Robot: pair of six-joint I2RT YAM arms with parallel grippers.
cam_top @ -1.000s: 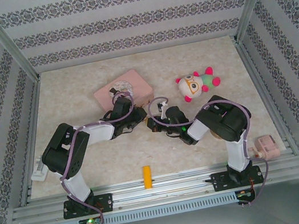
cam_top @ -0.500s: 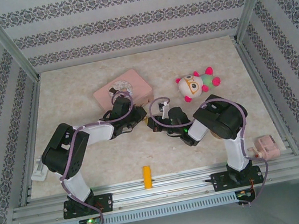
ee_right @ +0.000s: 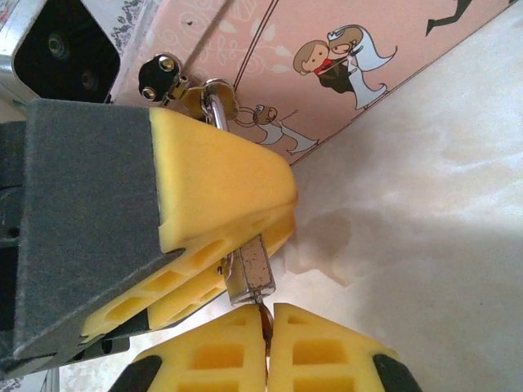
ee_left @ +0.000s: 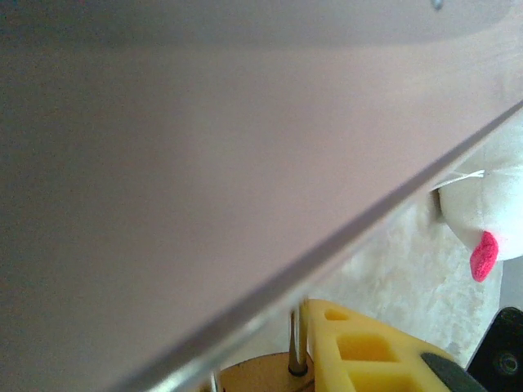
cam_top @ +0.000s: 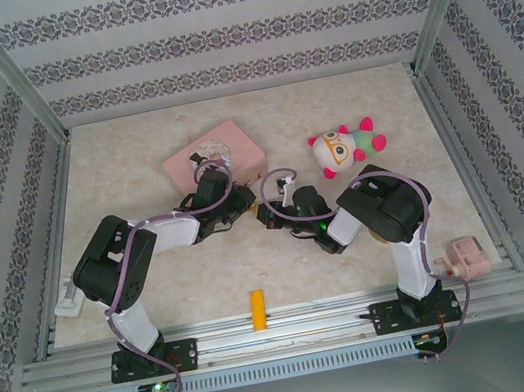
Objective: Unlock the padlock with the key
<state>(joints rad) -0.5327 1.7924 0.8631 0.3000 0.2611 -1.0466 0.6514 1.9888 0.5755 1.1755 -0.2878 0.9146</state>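
Observation:
The small brass padlock (ee_right: 250, 276) hangs by its silver shackle (ee_right: 216, 107) from the hasp of the pink tin (ee_right: 327, 49). My left gripper (cam_top: 236, 204) is shut on the padlock's body, which pokes out below its yellow fingers (ee_right: 221, 184). My right gripper (ee_right: 265, 331) comes up from underneath and is shut on the dark key (ee_right: 263, 320), whose tip touches the bottom of the padlock. In the left wrist view the shackle (ee_left: 298, 336) rises out of the brass top (ee_left: 261, 377) beside one yellow finger (ee_left: 359, 353), right against the tin's side (ee_left: 204, 163).
A plush toy (cam_top: 340, 150) lies right of the pink tin (cam_top: 219, 151). A small yellow-orange block (cam_top: 258, 309) sits near the front rail. A pink object (cam_top: 466, 255) rests at the right front edge. Patterned walls close in the table on three sides.
My right gripper has edged a little left and away from me, towards the left gripper, with the key in it. The left arm has stayed put.

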